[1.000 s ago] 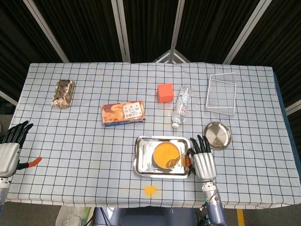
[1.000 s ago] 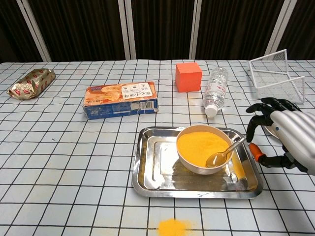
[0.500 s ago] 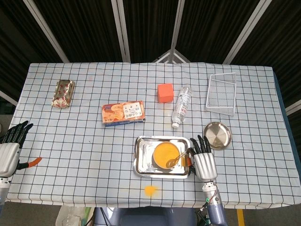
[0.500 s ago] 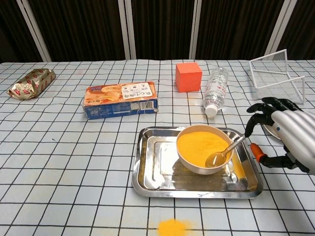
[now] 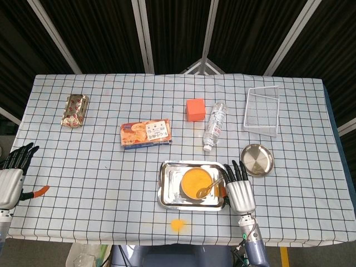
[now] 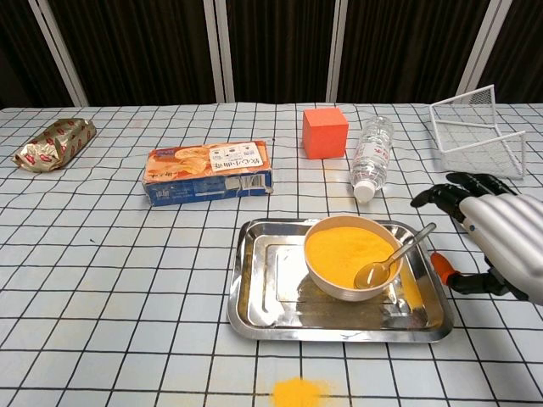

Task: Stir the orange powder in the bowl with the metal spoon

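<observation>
Near the table's left edge, the left hand [image 5: 10, 181] is open and holds nothing. By the front edge, a shiny tray [image 6: 263, 292] carries a round bowl [image 6: 352, 257] of orange powder [image 6: 344, 248] with the metal spoon [image 6: 392, 259] leaning inside. Just beside it, the right hand [image 6: 501, 242] is half open, touching nothing.

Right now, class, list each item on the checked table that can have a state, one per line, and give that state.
White bowl: upright in tray, full of orange powder.
Metal spoon: resting in bowl, handle leaning on rim, unheld.
Steel tray: flat on table.
Clear plastic bottle: lying on its side, capped.
Biscuit box: lying flat.
White wire basket: tipped on its side.
Right hand: fingers apart, holding nothing.
Left hand: fingers apart, holding nothing.
</observation>
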### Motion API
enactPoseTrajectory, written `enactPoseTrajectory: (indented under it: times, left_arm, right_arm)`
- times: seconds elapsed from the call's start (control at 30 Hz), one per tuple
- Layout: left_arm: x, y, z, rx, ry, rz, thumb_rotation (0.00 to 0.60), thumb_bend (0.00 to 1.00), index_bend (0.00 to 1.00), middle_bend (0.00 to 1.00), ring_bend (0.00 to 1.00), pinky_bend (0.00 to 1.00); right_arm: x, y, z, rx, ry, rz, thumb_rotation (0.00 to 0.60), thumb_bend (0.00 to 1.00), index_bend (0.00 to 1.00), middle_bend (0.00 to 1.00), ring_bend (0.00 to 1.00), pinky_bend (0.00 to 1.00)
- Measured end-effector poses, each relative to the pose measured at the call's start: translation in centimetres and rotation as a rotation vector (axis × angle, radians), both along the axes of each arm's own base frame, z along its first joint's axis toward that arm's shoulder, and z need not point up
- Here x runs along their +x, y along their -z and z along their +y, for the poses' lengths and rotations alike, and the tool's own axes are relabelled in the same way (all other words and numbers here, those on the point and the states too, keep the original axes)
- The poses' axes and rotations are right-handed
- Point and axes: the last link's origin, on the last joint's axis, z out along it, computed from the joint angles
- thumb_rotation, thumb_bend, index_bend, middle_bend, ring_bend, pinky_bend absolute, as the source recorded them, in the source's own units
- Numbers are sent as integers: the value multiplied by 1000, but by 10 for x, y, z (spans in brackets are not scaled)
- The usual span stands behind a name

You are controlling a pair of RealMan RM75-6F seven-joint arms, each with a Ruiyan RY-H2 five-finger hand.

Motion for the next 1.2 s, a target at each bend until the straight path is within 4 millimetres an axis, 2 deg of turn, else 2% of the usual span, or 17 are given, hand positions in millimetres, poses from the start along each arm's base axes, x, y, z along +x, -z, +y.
enactPoseTrajectory:
  times: [0.47,0.63,0.77,1.07,1.1,1.2]
  left_arm:
    - [0,0,0,0,0,0,600,18,0,0,0,0]
    - [0,0,0,0,-1,-1,600,19,0,0,0,0]
    - [0,0,0,-1,-1,-2,600,18,0,0,0,0]
    - [0,0,0,-1,-3,-3,600,20,0,0,0,0]
    - [0,0,0,-1,-3,-3,600,19,0,0,0,0]
    - [0,0,0,-1,-4,-3,600,20,0,0,0,0]
  right_arm:
    - [-1,-2,0,20,40,25,600,679,370,204,0,0]
    - [0,-4,0,17,40,21,600,688,459,204,0,0]
    - [-1,-5,1,15,40,20,600,696,492,204,0,0]
    - [0,-5,4,19,36,16,600,696,492,204,0,0]
    - [0,-5,5,19,35,17,600,696,475,204,0,0]
    - [1,-7,5,14,31,15,600,681,339,204,0,0]
